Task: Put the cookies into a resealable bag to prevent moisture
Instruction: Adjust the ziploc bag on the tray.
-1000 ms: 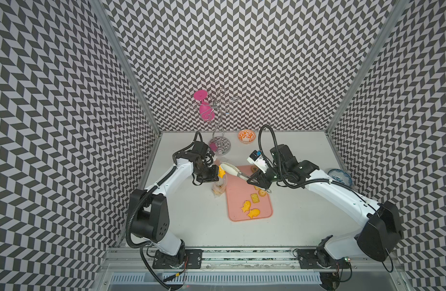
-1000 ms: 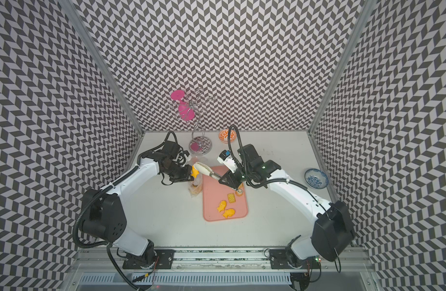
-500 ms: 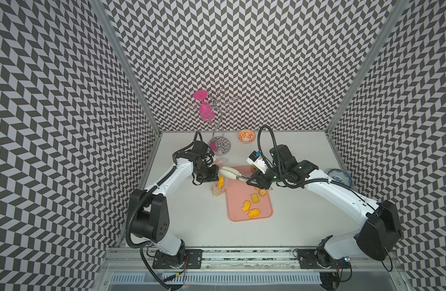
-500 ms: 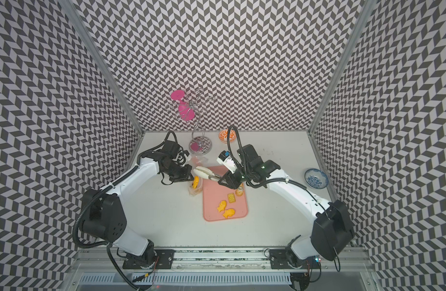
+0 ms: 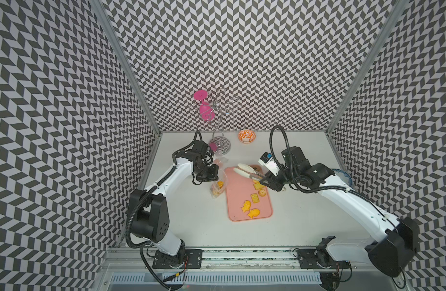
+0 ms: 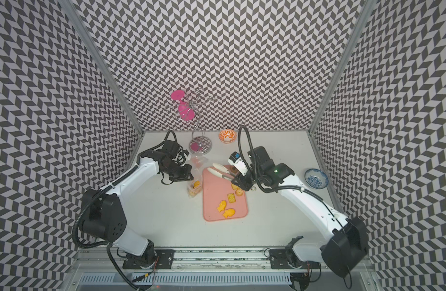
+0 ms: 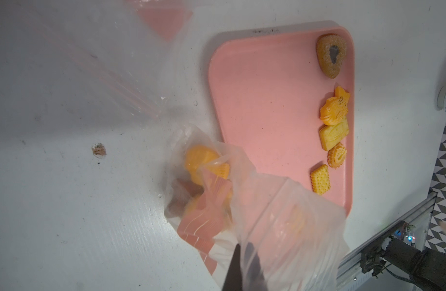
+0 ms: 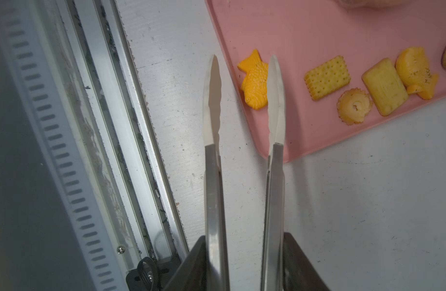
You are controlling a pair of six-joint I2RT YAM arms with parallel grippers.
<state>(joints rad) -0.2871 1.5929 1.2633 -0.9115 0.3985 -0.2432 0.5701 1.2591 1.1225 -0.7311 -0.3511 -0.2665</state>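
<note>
Your left pincer [image 5: 211, 173] is clenched on the top of the clear resealable bag [image 5: 217, 176]. The bag hangs mouth-up, its bottom on the counter [image 5: 204, 226] just left of the pink tray [image 5: 233, 206], with yellow-orange cookies [image 5: 219, 185] inside. More fish, crackers and a swirl lie along the tray's right side. Your right pincer [image 5: 266, 179] grasps tongs [image 5: 244, 169], tips apart, pointing toward the bag.

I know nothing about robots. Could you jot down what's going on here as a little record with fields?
left gripper: shut on the clear bag
right gripper: holds tongs, tips apart, empty
bagged cookies: a few, orange and brown
tray cookies: several left on the pink tray
stage: bagging unfinished
</note>
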